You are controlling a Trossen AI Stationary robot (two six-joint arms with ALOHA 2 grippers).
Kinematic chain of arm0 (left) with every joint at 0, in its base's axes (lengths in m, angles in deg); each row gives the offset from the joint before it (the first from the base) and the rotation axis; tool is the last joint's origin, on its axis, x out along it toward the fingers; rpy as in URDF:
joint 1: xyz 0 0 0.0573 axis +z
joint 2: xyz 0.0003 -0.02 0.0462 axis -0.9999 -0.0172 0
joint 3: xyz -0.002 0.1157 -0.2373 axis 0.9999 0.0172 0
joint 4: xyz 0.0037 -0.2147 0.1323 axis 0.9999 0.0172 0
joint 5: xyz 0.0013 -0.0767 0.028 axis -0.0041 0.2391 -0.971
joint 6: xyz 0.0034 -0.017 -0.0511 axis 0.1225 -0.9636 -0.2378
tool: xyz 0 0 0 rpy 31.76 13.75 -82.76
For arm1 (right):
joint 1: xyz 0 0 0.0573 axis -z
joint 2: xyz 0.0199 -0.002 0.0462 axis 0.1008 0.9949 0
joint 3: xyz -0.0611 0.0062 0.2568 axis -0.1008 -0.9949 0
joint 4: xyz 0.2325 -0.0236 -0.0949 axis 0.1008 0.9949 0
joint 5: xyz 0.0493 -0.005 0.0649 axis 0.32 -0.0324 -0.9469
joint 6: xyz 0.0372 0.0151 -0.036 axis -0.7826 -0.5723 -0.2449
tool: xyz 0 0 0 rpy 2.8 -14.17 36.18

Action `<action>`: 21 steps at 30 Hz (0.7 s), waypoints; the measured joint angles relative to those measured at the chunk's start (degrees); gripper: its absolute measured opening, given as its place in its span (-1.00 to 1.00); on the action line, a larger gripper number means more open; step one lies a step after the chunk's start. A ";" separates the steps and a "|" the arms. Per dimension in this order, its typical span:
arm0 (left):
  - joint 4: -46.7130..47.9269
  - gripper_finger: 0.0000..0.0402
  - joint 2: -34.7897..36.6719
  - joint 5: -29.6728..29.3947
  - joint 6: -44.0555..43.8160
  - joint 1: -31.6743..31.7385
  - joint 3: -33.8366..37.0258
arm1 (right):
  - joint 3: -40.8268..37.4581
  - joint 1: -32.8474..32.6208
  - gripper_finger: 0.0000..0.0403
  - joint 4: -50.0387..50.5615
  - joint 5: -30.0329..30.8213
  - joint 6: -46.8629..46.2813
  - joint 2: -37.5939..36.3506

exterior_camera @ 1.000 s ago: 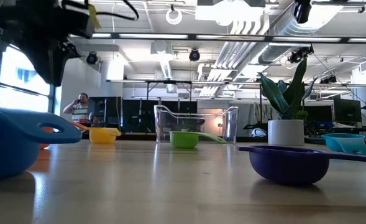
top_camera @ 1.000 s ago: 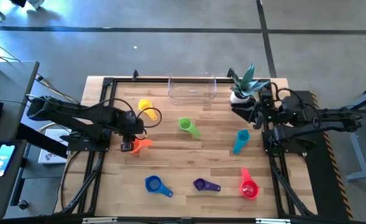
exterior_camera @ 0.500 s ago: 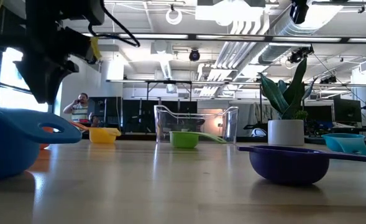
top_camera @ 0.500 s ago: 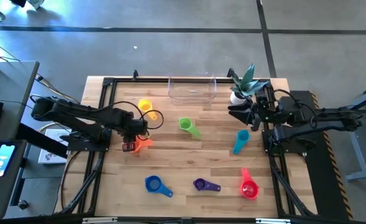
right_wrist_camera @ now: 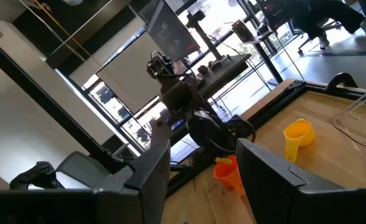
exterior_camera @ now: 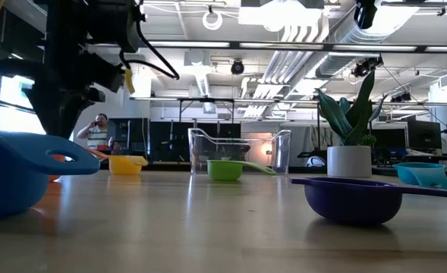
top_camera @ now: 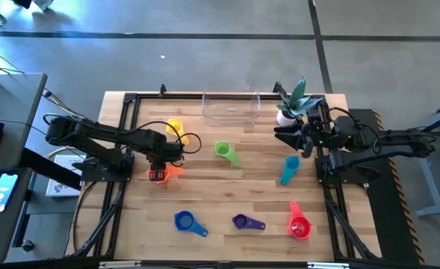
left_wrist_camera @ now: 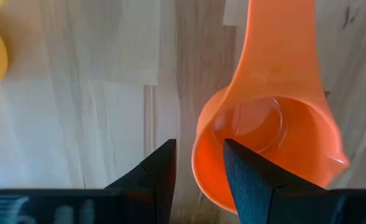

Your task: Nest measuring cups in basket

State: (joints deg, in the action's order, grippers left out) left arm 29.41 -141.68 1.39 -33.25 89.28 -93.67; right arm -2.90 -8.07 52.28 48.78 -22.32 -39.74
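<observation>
High view is hiding most of the orange cup [top_camera: 171, 171] under the left gripper [top_camera: 156, 174] near the wooden table's [top_camera: 227, 190] left edge. Fingers [left_wrist_camera: 248, 177] are straddling its rim, slightly spread. Right gripper [top_camera: 285, 132] is hovering, parted and empty, beside the plant [top_camera: 293, 101]; the basket [top_camera: 231, 107] is sitting empty.

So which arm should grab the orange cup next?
Left. Its pincer is open right above the orange cup, one finger over the rim. The right pincer hangs far off by the plant pot.
</observation>
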 joint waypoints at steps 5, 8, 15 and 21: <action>-1.53 -0.39 -2.79 0.04 1.30 1.35 0.00 | 0.00 -0.01 -0.12 0.02 0.00 0.01 0.00; -1.53 -0.39 -4.51 0.02 2.23 2.05 0.00 | 0.00 -0.02 -0.12 0.02 0.00 0.00 0.00; -1.71 -0.51 -7.29 0.02 3.44 2.45 0.00 | 0.00 -0.01 -0.12 0.04 -0.01 0.01 -0.02; -2.70 -0.80 -7.52 0.02 3.67 2.45 0.00 | 0.00 -0.02 -0.12 0.04 0.00 0.02 0.00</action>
State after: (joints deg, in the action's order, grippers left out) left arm 26.72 -149.20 1.41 -29.58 91.73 -93.67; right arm -2.90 -8.09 52.33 48.78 -22.30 -39.74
